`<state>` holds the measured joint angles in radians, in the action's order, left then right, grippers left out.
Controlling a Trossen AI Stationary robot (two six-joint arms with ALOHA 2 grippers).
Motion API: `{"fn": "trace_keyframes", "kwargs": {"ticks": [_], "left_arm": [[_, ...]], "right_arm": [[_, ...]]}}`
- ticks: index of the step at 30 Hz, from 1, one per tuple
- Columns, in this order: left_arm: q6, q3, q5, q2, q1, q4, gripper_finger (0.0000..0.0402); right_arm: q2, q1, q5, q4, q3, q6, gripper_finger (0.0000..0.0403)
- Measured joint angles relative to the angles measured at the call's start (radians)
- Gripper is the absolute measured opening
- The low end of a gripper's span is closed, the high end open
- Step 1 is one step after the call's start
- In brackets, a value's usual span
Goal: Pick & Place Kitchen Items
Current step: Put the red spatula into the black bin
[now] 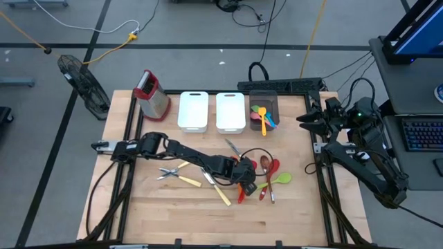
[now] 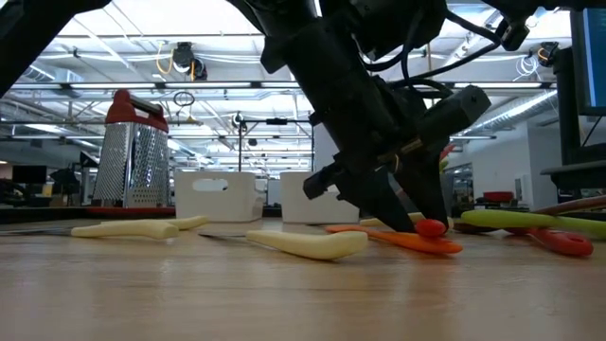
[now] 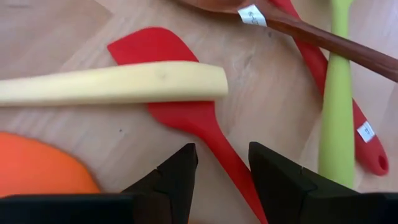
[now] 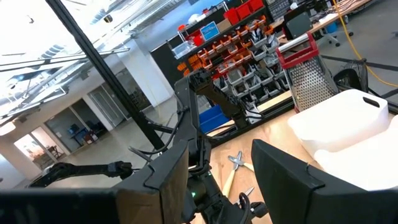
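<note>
Utensils point(image 1: 257, 176) mostly lie loose on the desk point(image 1: 173, 207) below the dark bin point(image 1: 264, 101), which holds only a few; most work remains. Left hand point(image 3: 221, 171), fingers apart, straddles the red spatula point(image 3: 180, 106) handle, shown only by its wrist view. Right hand point(image 1: 304, 119) waits beside the bin, apart and empty.

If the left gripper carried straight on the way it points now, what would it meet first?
Most likely the red silicone spatula: its handle runs between the left gripper fingers. How far above it they are is unclear.
</note>
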<state>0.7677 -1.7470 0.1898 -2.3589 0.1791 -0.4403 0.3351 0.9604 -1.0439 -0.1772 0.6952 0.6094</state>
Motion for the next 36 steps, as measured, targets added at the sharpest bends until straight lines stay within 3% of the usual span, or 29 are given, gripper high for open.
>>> {"fn": "trace_keyframes", "kwargs": {"ticks": [11,25,36], "left_arm": [[-0.033,0.000,0.022,0.000,-0.002,-0.008,0.0153],[-0.021,0.002,0.008,0.000,-0.004,-0.032,0.0016],[0.020,0.002,-0.003,0.005,-0.006,-0.030,0.0009]], "right_arm": [[0.000,0.000,0.003,0.000,0.000,0.000,0.0169],[0.000,0.000,0.075,-0.001,0.000,0.009,0.0169],[0.000,0.000,0.075,0.000,0.000,0.027,0.0169]]}}
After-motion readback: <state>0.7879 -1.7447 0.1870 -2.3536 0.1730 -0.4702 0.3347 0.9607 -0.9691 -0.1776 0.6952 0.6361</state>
